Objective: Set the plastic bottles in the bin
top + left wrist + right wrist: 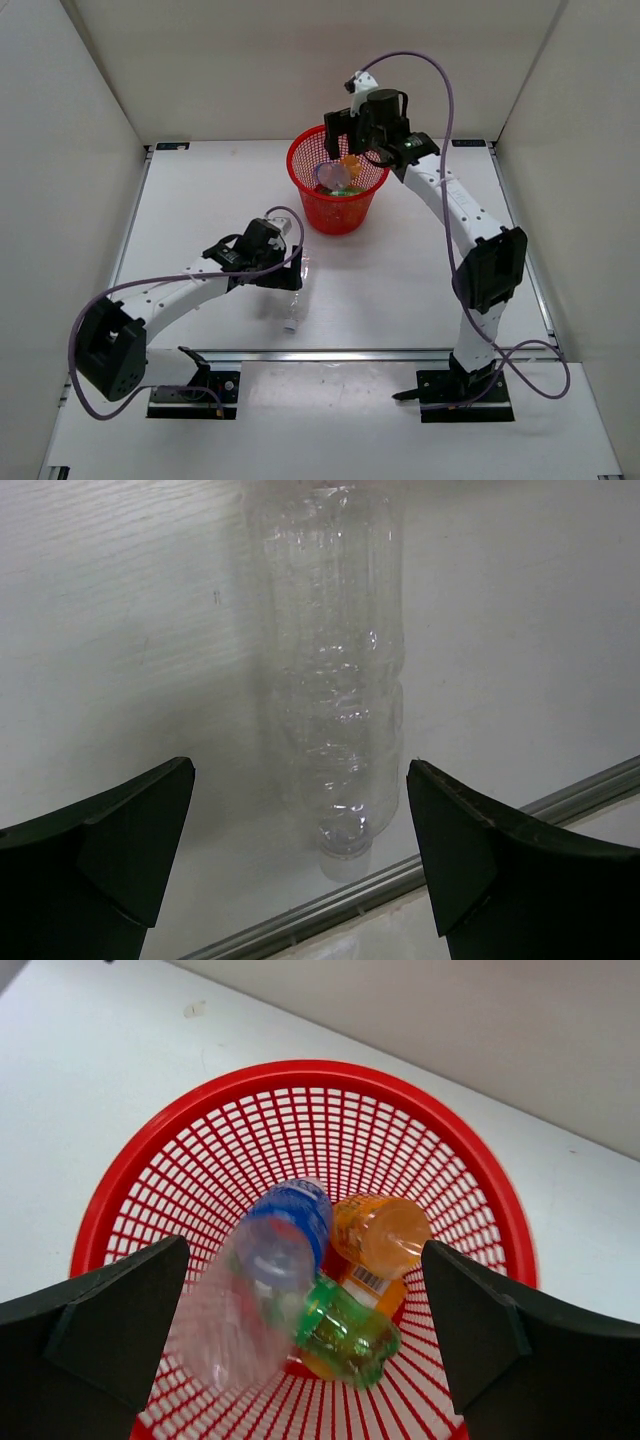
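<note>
My right gripper (350, 140) (305, 1250) hangs open above the red mesh bin (335, 215) (210, 1110). Just below its jaws a clear blue-labelled bottle (270, 1270) shows blurred inside the bin, free of the fingers. Under it lie a green bottle (345, 1335) and an orange bottle (385, 1235), with another orange body (372, 1282) beneath them. A plain clear bottle (293, 298) (335, 680) lies on the table, its neck towards the near rail. My left gripper (285, 270) (300, 770) is open right over it, one finger on each side, not touching.
A metal rail (380, 353) (400, 880) runs along the table's near edge just past the clear bottle's neck. White walls enclose the table on the left, back and right. The bin stands at the back centre.
</note>
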`<action>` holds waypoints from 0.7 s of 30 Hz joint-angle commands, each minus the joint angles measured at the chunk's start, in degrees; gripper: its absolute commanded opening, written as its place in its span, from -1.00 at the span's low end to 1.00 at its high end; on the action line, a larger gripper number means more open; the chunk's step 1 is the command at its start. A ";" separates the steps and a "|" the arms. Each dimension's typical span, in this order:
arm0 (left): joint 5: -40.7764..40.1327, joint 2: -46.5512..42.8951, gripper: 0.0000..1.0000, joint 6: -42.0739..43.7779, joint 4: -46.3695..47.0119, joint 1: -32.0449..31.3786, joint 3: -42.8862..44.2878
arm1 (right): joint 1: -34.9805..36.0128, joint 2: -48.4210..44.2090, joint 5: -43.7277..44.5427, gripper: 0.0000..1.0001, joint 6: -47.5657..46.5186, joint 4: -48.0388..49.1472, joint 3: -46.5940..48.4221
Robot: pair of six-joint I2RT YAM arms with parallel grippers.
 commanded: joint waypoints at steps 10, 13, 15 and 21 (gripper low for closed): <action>-1.38 14.52 0.95 1.84 8.22 -4.35 2.87 | -13.79 -39.71 -0.15 0.98 10.25 1.49 -38.99; -3.49 14.80 0.67 0.70 10.50 -4.01 2.70 | -21.70 -47.63 -2.35 0.98 13.16 0.01 -49.81; -4.37 13.48 0.17 -0.10 10.95 -3.48 3.13 | -25.66 -50.96 -2.71 0.98 13.60 -2.80 -53.69; -9.39 -0.84 -0.18 -0.63 6.20 -0.85 10.32 | -35.88 -56.77 -2.70 0.99 12.02 -7.38 -60.74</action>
